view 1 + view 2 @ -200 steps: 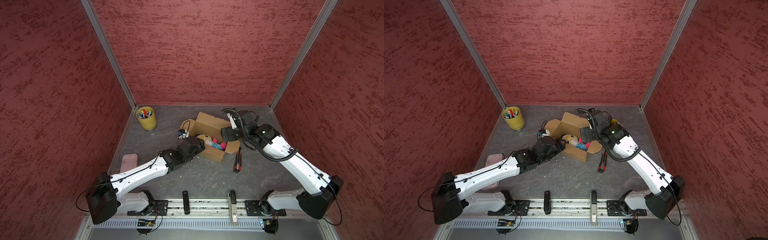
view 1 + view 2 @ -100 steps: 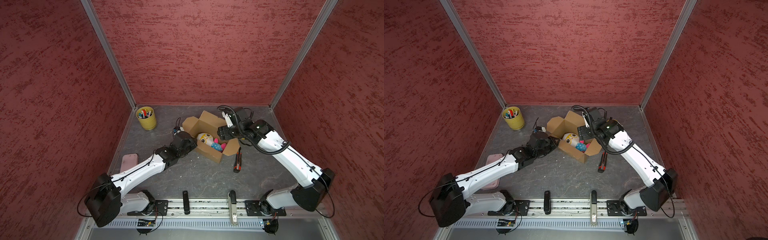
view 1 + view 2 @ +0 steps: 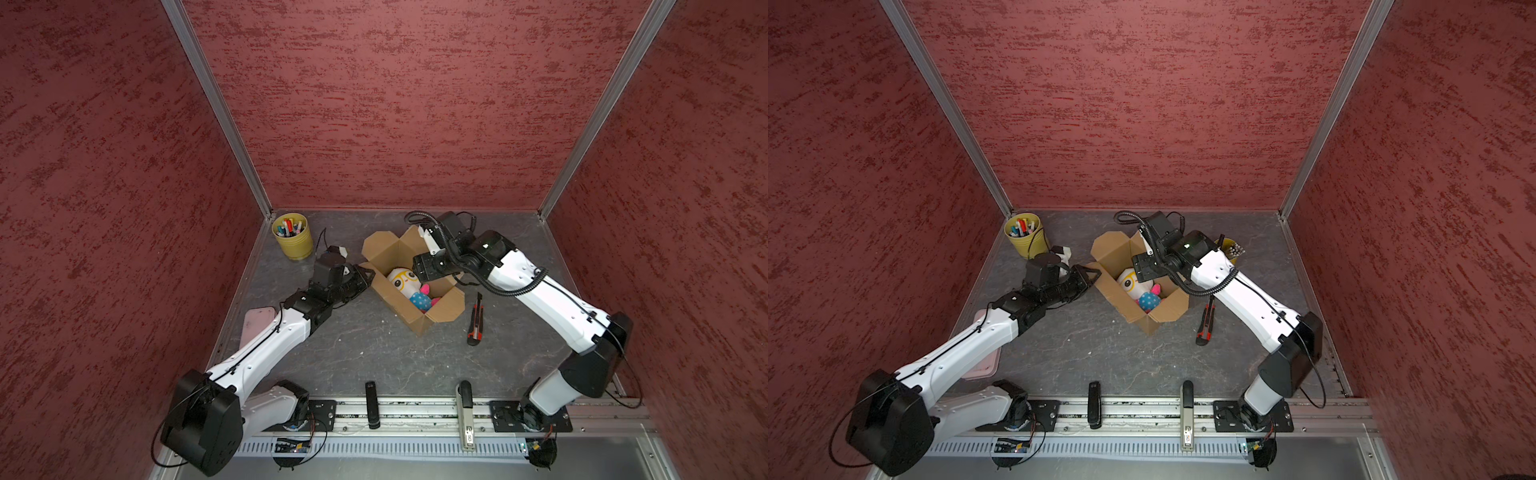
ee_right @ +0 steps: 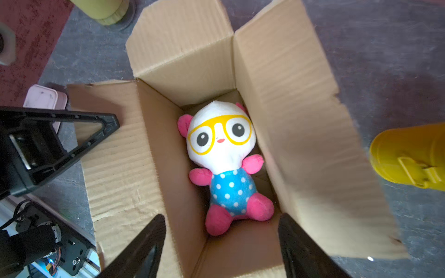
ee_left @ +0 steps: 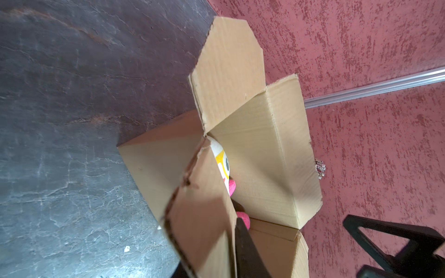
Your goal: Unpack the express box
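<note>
Left end effector clamped on express box flap edge, right end effector apart above toy, tabletop open nearside

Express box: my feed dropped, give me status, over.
Left gripper shut on a flap of the express box. Right gripper open over the plush toy inside. Flaps open, nothing blocking the toy; utility knife lies beside the box.

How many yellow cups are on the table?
2. One pen cup stands in the back left corner. The second yellow cup sits back right of the express box, mostly hidden behind the right arm. None else shows.
</note>
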Controlling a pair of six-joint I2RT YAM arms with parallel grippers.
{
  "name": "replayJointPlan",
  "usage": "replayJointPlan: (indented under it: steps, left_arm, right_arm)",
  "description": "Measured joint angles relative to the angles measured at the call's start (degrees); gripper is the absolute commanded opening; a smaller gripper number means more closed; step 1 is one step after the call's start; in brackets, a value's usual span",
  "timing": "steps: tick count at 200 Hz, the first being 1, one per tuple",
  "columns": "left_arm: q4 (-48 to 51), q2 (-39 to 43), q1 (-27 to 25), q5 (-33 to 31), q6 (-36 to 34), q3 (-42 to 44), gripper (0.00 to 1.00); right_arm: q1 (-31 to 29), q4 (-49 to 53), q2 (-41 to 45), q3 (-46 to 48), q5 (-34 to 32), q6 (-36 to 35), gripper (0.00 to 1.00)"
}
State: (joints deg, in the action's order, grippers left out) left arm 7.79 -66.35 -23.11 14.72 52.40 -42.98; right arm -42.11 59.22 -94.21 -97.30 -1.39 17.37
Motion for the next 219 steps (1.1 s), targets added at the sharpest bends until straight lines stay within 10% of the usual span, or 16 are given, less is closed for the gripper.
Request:
replayJointPlan:
  steps: [91, 219]
  left_arm:
    - [-0.33, -4.68, 2.1, 10.73, -4.63, -1.62, 0.43]
    - [1.38, -2.27, 0.63, 10.25, -4.7, -1.84, 0.44]
  right_arm:
    - [-1.73, 2.43, -8.96, -2.64, -0.04, 1.7, 0.84]
    - [-0.42, 1.86, -14.93, -2.38, -0.09, -1.92, 0.86]
